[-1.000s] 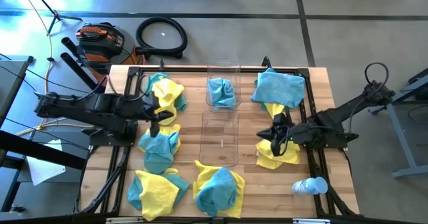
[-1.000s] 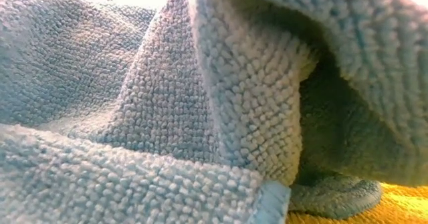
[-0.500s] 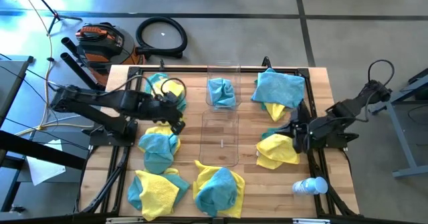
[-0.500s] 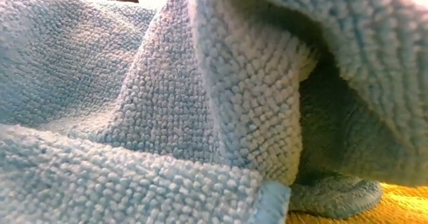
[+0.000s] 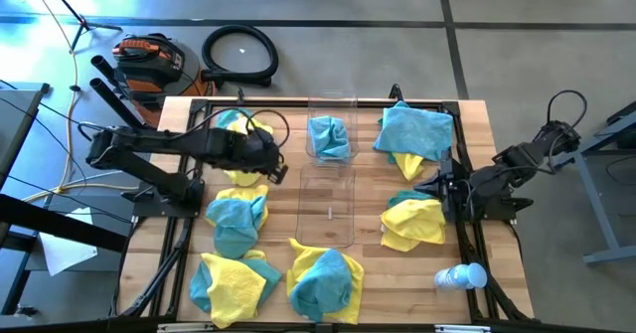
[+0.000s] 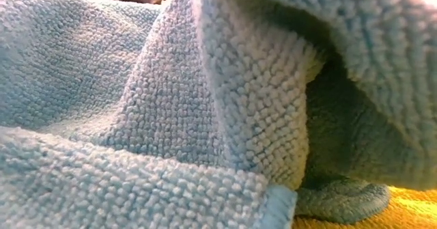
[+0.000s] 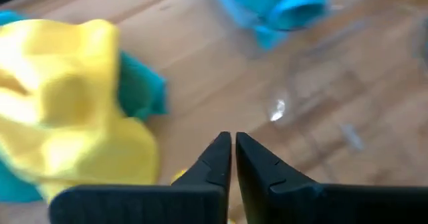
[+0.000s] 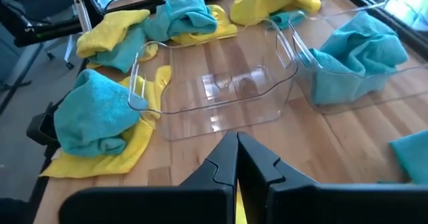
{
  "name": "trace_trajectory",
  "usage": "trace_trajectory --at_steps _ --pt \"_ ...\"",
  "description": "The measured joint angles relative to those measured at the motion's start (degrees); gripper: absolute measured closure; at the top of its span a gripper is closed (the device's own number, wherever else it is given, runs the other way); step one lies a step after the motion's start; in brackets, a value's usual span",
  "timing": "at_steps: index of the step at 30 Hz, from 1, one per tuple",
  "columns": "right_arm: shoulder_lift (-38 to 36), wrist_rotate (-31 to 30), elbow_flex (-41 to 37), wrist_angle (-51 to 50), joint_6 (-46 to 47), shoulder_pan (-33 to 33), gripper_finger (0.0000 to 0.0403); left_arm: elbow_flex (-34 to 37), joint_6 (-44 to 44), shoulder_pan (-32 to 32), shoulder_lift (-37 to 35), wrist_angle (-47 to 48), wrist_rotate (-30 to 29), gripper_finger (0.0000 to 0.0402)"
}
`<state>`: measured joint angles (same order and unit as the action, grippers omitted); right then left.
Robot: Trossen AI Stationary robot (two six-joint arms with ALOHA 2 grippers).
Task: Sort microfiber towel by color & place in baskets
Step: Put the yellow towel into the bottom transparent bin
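Note:
Teal and yellow towels lie in piles around two clear baskets. The far basket [image 5: 331, 104] holds a teal towel [image 5: 329, 137]; nothing shows in the near basket [image 5: 304, 206]. My left gripper [image 5: 279, 171] [image 7: 233, 141] is shut, just left of the near basket [image 7: 334, 110] and past the far-left yellow-and-teal pile [image 7: 67, 103]. My right gripper [image 5: 435, 188] [image 8: 236, 141] is shut, at the right edge of a yellow towel [image 5: 412, 224]. A yellow sliver shows low between each gripper's fingers. A teal towel [image 6: 171, 119] fills the low view. My left gripper has bare fingertips; a yellow scrap [image 7: 178, 177] shows beside one finger, and I cannot tell whether it touches it. My right gripper also has bare fingertips; a yellow strip [image 8: 237, 204] shows behind them, and I cannot tell whether it touches it.
More towel piles lie at the left middle [image 5: 237, 219], near left [image 5: 229, 283], near centre [image 5: 326, 278] and far right [image 5: 412, 129]. A white bottle [image 5: 459, 275] lies at the near right corner. Black frame rails [image 5: 467, 263] run along the table's sides.
My left gripper has moved from over the left piles toward the table's right, up to the near basket, with the arm stretching out. My right gripper has drawn back toward the right edge, off the yellow towel, which now shows uncovered.

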<state>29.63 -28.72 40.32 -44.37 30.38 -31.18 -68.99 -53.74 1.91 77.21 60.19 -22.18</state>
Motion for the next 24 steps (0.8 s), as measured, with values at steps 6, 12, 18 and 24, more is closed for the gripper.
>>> trace_trajectory --at_steps 6,12,18,24 --pt "0.0 -0.1 0.0 -0.9 5.4 0.0 0.0403 0.0 6.7 9.0 0.0 4.2 0.3 0.0315" --pt "0.0 -4.0 0.0 -0.9 10.5 0.0 0.0403 0.0 15.4 18.3 0.9 5.7 2.3 0.0261" --pt "0.0 -10.7 0.0 -0.9 13.8 0.0 0.0403 4.5 27.9 25.9 3.7 4.8 4.3 0.0247" --pt "0.0 -15.4 0.0 -0.9 15.2 0.0 0.0403 11.9 36.1 29.3 4.0 -2.6 5.6 0.0248"
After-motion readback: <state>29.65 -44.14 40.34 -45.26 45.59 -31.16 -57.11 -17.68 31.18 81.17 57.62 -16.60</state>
